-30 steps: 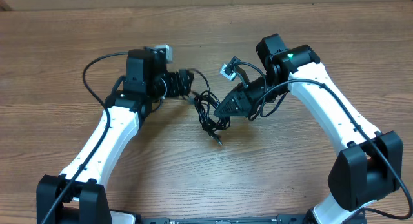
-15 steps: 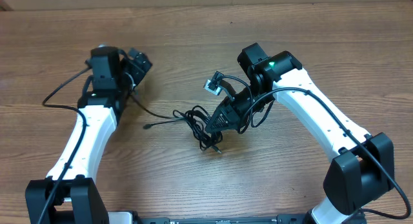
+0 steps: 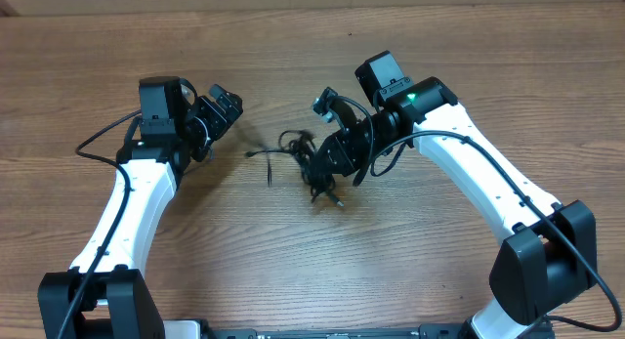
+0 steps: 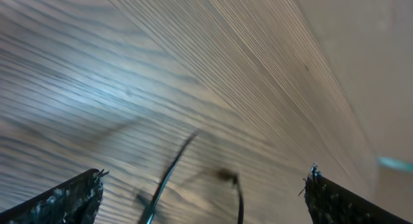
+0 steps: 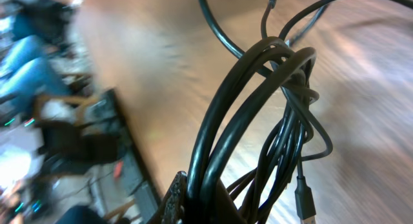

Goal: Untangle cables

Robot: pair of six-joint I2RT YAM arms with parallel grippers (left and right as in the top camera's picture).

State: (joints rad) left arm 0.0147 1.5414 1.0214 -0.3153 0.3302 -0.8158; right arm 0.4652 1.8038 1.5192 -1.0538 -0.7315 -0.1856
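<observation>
Your right pincer (image 3: 330,155) is clenched on the cables (image 3: 305,163), gripping the bundle from its right side near the middle of the tabletop (image 3: 439,280), a little toward the far edge. The right wrist view shows several thin black cords looped together and running down into the closed jaws. The loops bunch and cross each other just above the grip, so the knot is not undone. A grey plug (image 5: 304,201) hangs at the lower right of that bundle, and a second thin end (image 5: 271,0) points up toward the top of the view.

From overhead, the bundle hangs above the wood as a small dark tangle. One loose end (image 3: 258,154) reaches out to the left of it and sticks out in the air above the tabletop. Another plug tip (image 3: 337,199) pokes out toward the near edge.

Your left pincer (image 3: 221,105) is released, with its jaws spread wide and nothing between them. It sits toward the left side of the tabletop, apart from the tangle and not touching the loose end. In the left wrist view its two fingers (image 4: 71,198) frame the lower corners. Between them, above bare wood, hang a couple of thin dark cord pieces (image 4: 169,177), which are too blurred to make out in detail.
</observation>
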